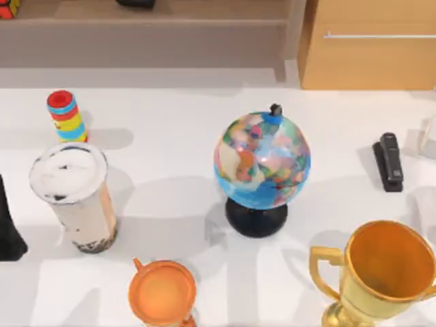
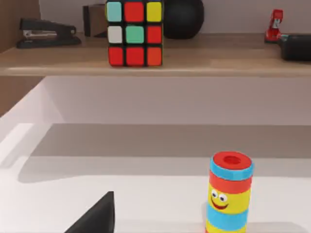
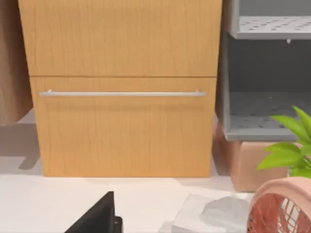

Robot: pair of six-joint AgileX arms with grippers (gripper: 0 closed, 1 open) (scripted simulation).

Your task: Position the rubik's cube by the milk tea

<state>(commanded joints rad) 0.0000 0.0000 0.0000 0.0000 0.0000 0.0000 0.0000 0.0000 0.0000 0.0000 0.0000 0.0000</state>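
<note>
The rubik's cube (image 2: 134, 33) sits on the shelf (image 2: 194, 60), upper left of the top view, well apart from the milk tea (image 1: 73, 196). It appears rigid, light and smooth-faced; opposite flat sides suit the grasp. Finger state on both grippers cannot be told.

The rubik's cube (image 2: 134, 33) sits flat and upright on a wooden shelf, up high and far in front of the left claw, showing little squares of red, yellow, white, green and light blue with black lines between them. The milk tea (image 1: 73, 195) is a tall clear cup of light brown tea with a white foamy top and dark balls at the bottom. It stands upright on the white worktop, well apart from the cube.
</note>
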